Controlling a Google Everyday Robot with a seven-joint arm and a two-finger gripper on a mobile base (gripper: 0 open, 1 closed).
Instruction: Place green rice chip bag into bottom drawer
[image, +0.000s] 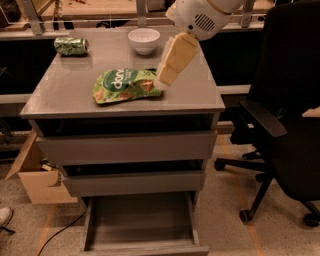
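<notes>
The green rice chip bag (126, 85) lies flat on the grey cabinet top (75, 87), near its middle front. My gripper (163, 80) hangs from the white arm at the top and is well above the bag's right end, not touching it. The bottom drawer (140, 225) is pulled out below the cabinet and its grey floor is bare.
A white bowl (144, 40) stands at the back of the top, and a green drink can (71, 45) lies at the back left. Two closed grey drawers (125, 147) sit above the open one. A black office chair (280, 125) stands to the right. A cardboard box (37, 180) sits on the floor at left.
</notes>
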